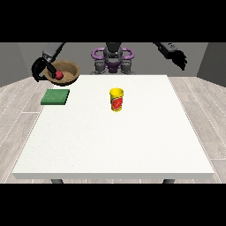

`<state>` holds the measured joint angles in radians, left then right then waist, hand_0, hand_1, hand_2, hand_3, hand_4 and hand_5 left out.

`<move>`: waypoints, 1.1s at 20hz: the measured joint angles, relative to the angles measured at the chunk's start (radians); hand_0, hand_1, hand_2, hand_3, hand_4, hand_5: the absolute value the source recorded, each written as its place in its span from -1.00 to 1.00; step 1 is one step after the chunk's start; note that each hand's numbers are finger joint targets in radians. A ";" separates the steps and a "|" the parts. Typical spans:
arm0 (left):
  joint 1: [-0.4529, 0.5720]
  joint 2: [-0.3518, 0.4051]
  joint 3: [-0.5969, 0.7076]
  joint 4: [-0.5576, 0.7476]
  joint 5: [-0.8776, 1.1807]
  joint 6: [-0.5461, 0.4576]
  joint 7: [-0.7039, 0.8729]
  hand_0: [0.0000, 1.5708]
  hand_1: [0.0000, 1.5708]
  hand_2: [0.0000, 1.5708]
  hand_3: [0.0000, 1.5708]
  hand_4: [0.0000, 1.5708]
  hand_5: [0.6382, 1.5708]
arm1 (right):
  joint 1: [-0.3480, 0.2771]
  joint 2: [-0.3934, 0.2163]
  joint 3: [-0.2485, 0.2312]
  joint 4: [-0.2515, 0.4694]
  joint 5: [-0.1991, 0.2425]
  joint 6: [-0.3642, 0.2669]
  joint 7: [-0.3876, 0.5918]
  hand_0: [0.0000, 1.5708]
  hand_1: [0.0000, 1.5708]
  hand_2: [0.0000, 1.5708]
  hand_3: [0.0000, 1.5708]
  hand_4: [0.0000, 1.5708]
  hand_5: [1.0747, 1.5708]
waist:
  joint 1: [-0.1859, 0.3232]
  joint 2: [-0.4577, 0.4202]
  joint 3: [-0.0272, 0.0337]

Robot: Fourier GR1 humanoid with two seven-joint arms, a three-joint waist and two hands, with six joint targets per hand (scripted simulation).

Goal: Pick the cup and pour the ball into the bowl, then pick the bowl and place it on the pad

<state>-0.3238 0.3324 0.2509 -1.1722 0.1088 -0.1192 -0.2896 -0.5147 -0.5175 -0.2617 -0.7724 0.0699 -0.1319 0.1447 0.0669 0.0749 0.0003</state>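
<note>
Front view. Bowl (66, 71): brown, rigid, likely light; held aloft just behind pad (55, 96), red ball (58, 75) inside. Hand at view's left (40, 69): fingers curled over bowl's rim, the sensible hold. Cup (116, 99): upright on desk (114, 145), well apart from pad. Hand at view's right (178, 57): raised, fingers relaxed, holding nothing.

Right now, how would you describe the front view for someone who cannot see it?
The hand at the view's left holds a brown wooden bowl with a small red ball inside, raised above the far left corner of the white table near a flat green square pad. A yellow cup with a red picture stands upright mid-table; the other hand hangs off to the right.
</note>
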 measured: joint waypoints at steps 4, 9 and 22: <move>-0.015 0.141 0.118 0.039 0.095 -0.114 -0.020 -1.00 -1.00 -1.00 -1.00 0.63 1.00 | 0.028 -0.012 -0.038 0.011 -0.018 -0.012 -0.074 1.00 1.00 1.00 -1.00 0.02 0.99 | 0.025 0.049 0.0000; -0.037 0.268 0.231 0.142 0.178 -0.224 -0.069 -1.00 -1.00 -1.00 -1.00 0.54 0.98 | 0.015 -0.025 -0.072 0.017 -0.040 -0.016 -0.134 1.00 1.00 1.00 -1.00 -0.04 0.99 | 0.023 0.118 0.0000; -0.046 0.334 0.273 0.160 0.216 -0.279 -0.115 -1.00 -1.00 -1.00 -1.00 0.50 0.95 | -0.058 -0.120 -0.157 0.186 -0.073 -0.018 -0.179 -1.00 -1.00 -0.54 -0.43 -1.00 0.36 | 0.046 0.205 0.0002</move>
<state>-0.3700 0.6662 0.5237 -1.0122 0.3245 -0.3983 -0.4050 -0.5727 -0.6376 -0.4189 -0.5864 -0.0029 -0.1494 -0.0343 0.1130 0.2794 0.0005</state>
